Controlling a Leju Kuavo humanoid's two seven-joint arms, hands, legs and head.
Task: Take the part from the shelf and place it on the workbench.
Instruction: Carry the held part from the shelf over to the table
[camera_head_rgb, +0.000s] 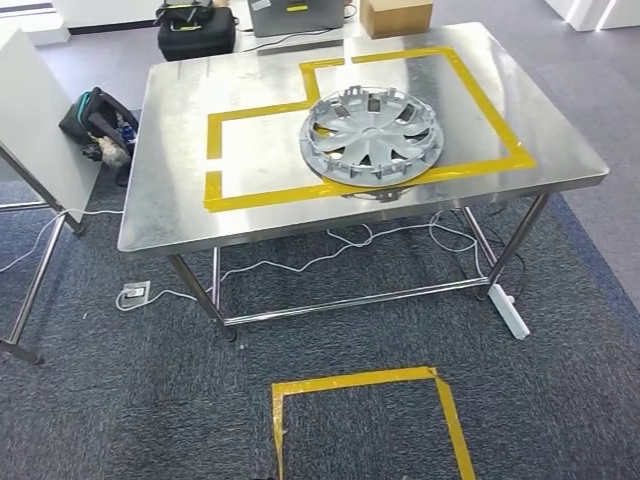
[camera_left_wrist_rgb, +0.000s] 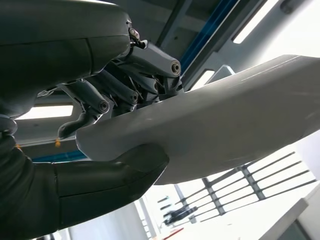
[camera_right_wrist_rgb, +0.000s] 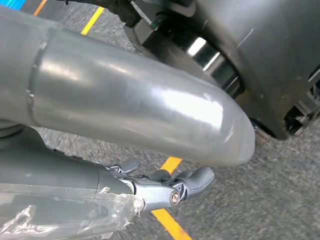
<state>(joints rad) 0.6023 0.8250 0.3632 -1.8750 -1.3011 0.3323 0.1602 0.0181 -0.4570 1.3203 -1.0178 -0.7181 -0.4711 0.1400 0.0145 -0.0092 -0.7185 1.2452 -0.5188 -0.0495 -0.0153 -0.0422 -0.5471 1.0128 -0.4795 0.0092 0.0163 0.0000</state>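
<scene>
Head view: I see a silver hubcap-style part (camera_head_rgb: 370, 135) lying flat on the steel workbench (camera_head_rgb: 181, 205), its near edge overlapping the yellow tape outline (camera_head_rgb: 256, 195) on the top. A second yellow tape square (camera_head_rgb: 445, 410) marks the carpet in front of the bench. White cables (camera_head_rgb: 302, 265) trail under the bench; a power strip (camera_head_rgb: 509, 310) lies by the right leg. Black bags (camera_head_rgb: 98, 125) sit on the floor off the left end, and a cardboard box (camera_head_rgb: 396, 15) stands past the far edge.

Left wrist view: my left hand (camera_left_wrist_rgb: 124, 125) grips a pale grey, smooth panel-like piece (camera_left_wrist_rgb: 234, 120). The thumb (camera_left_wrist_rgb: 113, 177) presses one face, the dark fingers (camera_left_wrist_rgb: 124, 90) curl over the opposite face. The piece runs out well beyond the fingertips. I cannot tell what it is.

Right wrist view: my right hand (camera_right_wrist_rgb: 151, 185) hangs over grey carpet with a yellow floor line (camera_right_wrist_rgb: 170, 220) just past the fingers (camera_right_wrist_rgb: 196, 177). Fingers lightly curled, apart from the thumb (camera_right_wrist_rgb: 143, 110), nothing between them.
</scene>
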